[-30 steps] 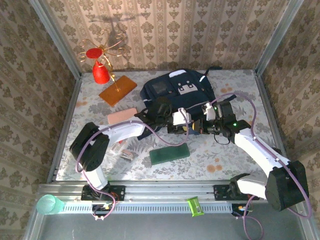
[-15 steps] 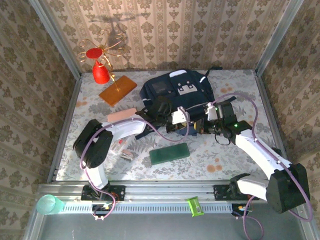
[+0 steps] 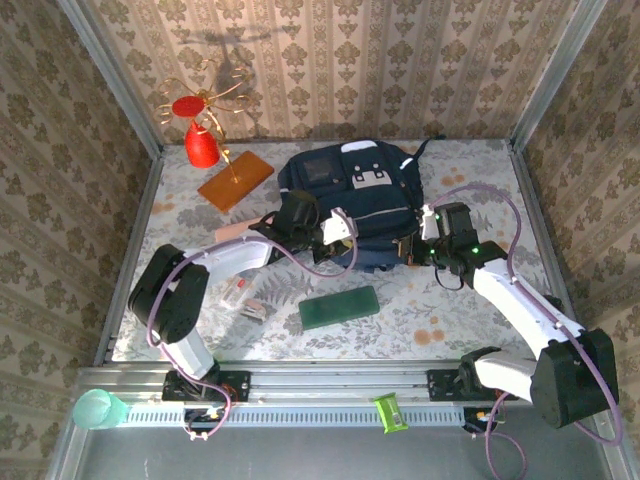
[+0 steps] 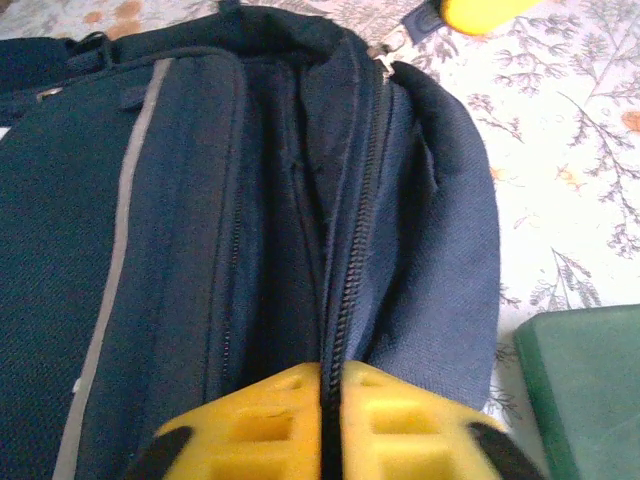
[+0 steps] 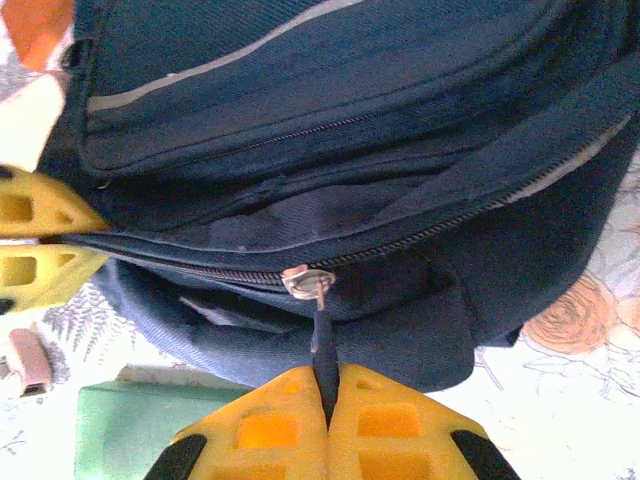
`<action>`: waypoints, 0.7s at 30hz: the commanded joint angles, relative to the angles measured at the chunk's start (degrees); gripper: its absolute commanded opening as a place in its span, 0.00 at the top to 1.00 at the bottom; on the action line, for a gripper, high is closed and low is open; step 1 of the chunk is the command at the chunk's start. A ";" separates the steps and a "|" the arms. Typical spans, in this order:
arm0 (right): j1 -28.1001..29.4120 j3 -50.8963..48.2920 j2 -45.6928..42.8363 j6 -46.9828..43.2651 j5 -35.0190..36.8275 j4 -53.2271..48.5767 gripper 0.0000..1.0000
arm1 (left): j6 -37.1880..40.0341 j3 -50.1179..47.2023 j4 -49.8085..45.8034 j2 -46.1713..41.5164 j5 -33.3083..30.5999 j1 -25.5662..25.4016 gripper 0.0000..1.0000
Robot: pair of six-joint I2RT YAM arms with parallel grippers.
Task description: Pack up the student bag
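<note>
Room: we see damask-papered walls around a table (image 3: 480, 300) covered in a floral print.
Student bag (image 3: 350, 195): it lies flat on the table, front face up.
Bag's look: we note dark navy fabric, a white patch and pale trim on the front, and a grey stripe along one pocket.
Bag's near edge: a long zipper runs along it, and the fabric sags beside the teeth.
Left gripper (image 4: 322, 400): at the bag's near left edge, its yellow fingers are pinched narrow on the zipper seam.
Right gripper (image 5: 325, 400): at the bag's near right edge, its fingers are pressed together on the zip pull (image 5: 318, 325), which hangs from a metal slider.
Green case (image 3: 339, 307): on the table just in front of the bag.
Orange board (image 3: 235, 180): left of the bag.
Red cone stand (image 3: 203, 145): left of the bag, beyond the board.
</note>
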 commanded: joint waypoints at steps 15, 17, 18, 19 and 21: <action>2.50 -1.21 -5.89 2.07 -10.03 7.14 1.00 | 2.27 8.85 -2.79 2.93 -10.76 -10.07 0.43; 2.76 -1.37 -6.17 2.09 -10.22 7.32 1.00 | 1.64 10.86 -2.94 5.03 -10.71 -10.38 0.46; 2.75 -1.54 -6.25 2.16 -10.16 7.44 1.00 | 1.32 11.53 -3.15 5.77 -10.39 -10.52 0.49; 2.79 -1.86 -6.35 2.31 -9.85 7.60 1.00 | 1.00 12.29 -3.34 6.54 -10.24 -10.54 0.53; 2.82 -2.19 -6.60 2.23 -8.44 7.28 1.00 | 0.91 12.82 -4.10 7.31 -10.38 -10.55 0.61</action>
